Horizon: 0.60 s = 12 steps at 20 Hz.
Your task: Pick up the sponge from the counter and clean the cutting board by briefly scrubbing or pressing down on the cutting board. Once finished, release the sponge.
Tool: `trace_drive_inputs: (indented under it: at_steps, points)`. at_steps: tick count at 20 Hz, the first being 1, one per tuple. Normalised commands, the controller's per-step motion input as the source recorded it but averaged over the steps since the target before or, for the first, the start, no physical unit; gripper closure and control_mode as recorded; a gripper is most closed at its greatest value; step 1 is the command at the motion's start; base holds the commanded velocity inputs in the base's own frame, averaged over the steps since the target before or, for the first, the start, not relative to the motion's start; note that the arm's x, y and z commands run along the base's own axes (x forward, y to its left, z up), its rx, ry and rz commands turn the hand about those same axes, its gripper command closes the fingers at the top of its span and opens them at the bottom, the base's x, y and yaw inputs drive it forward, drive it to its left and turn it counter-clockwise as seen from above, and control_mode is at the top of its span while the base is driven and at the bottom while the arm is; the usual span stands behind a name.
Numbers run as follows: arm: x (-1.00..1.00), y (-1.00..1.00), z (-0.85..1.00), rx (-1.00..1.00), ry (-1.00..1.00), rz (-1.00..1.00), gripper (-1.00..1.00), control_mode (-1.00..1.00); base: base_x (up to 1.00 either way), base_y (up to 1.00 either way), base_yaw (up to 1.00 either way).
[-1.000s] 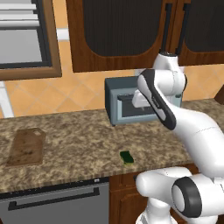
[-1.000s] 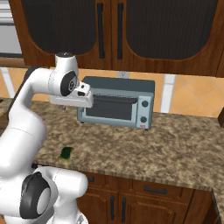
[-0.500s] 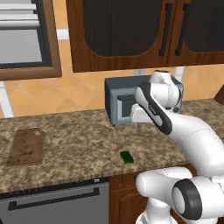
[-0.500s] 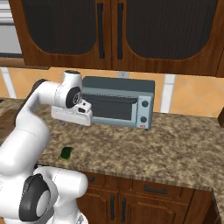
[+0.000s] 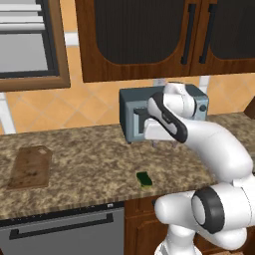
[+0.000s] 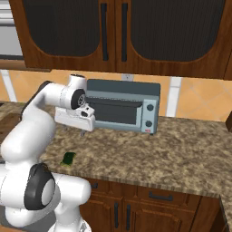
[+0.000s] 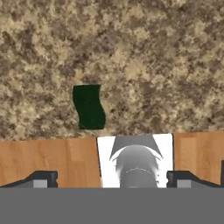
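Hand view: we see the sponge (image 7: 89, 106) at about eleven o'clock from the gripper (image 7: 111, 178), long axis twelve-to-six. Jaws spread wide, holding nothing.

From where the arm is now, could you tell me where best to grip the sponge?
Probably come straight down on the sponge, fingers across its narrower width at mid-length. It lies flat on the counter near the front edge with nothing beside it, and the gripper is open above it.
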Motion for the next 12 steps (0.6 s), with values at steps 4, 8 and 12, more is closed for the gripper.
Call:
trace_drive_inputs:
  at_steps: [4,8,12]
  points:
    - [0.01,0.24,-0.43,0.0,0.0,0.0,-1.0,-1.0,0.0,0.0,0.0]
    - [0.0,0.31,-0.59,0.0,0.0,0.0,-1.0,-1.0,0.0,0.0,0.0]
    - [0.0,0.2,-0.52,0.0,0.0,0.0,-1.0,-1.0,0.0,0.0,0.0]
